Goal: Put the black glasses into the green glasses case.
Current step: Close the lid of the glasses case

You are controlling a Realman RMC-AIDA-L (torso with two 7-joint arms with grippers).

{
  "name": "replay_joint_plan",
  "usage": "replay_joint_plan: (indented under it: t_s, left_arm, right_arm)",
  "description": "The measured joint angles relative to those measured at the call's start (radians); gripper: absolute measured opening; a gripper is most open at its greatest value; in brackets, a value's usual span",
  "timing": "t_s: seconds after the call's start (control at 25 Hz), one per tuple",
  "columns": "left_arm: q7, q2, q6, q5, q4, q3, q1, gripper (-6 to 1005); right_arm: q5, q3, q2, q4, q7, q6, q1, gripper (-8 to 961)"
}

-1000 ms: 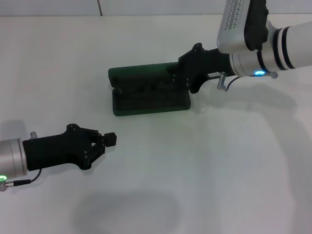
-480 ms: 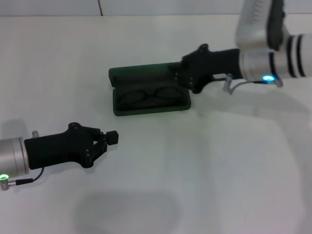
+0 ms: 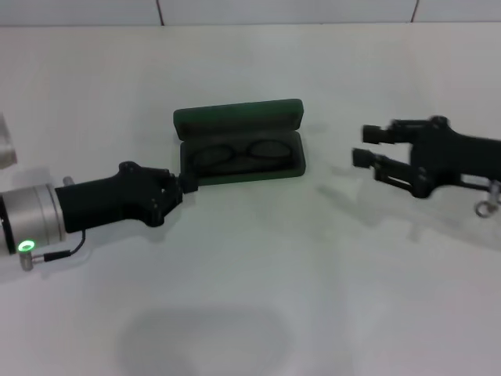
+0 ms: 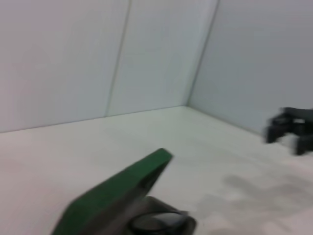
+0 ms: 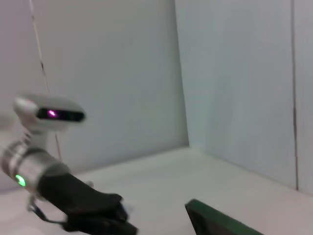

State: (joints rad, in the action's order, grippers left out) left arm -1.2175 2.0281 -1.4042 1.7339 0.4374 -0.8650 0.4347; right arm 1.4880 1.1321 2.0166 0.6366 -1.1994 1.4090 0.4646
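Black glasses (image 3: 237, 154) with thin frame and rounded clear lenses lie inside the dark green hard-shell glasses case (image 3: 239, 153), lid open; no lettering is readable. The left gripper (image 3: 185, 182), shut and empty, now hovers just over the case's left front corner. The right gripper (image 3: 366, 146) has withdrawn, open and empty, well apart above the white table (image 3: 250, 298).

Left gripper (image 3: 185, 182) crowds green glasses case (image 3: 239, 121) left end; case right side open to table (image 3: 329, 266).
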Motion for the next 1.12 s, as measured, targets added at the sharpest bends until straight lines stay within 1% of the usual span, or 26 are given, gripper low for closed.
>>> replay_joint_plan:
  t_s: [0.08, 0.16, 0.28, 0.44, 0.6, 0.72, 1.04, 1.12]
  left_arm:
    - [-0.020, 0.000, 0.035, 0.000, 0.002, 0.000, 0.010, 68]
    - [-0.025, 0.000, 0.044, 0.000, 0.003, 0.000, 0.012, 68]
    - [-0.036, -0.001, 0.089, 0.004, 0.004, -0.001, 0.026, 69]
    - [-0.042, 0.001, 0.132, 0.008, -0.001, -0.003, 0.037, 70]
    - [-0.044, 0.009, 0.151, 0.008, -0.004, -0.004, 0.058, 71]
    - [-0.045, 0.019, 0.189, 0.009, -0.013, -0.007, 0.076, 71]
    - [-0.045, 0.049, 0.335, 0.003, -0.025, -0.004, 0.107, 73]
    - [-0.048, 0.052, 0.369, 0.003, -0.025, -0.005, 0.110, 74]
  right_arm:
    - [-0.016, -0.039, -0.002, -0.041, 0.043, 0.053, -0.023, 240]
    - [-0.017, -0.059, -0.002, -0.068, 0.062, 0.077, -0.037, 306]
    - [-0.017, -0.064, -0.001, -0.103, 0.107, 0.094, -0.052, 446]
    - [-0.014, -0.058, 0.002, -0.174, 0.236, 0.134, -0.057, 616]
    - [-0.010, -0.058, 0.001, -0.217, 0.285, 0.163, -0.059, 769]
    - [-0.003, -0.055, 0.002, -0.223, 0.287, 0.164, -0.060, 876]
    - [-0.001, -0.035, 0.006, -0.224, 0.288, 0.164, -0.059, 876]
    - [-0.001, -0.030, 0.006, -0.225, 0.289, 0.163, -0.058, 876]
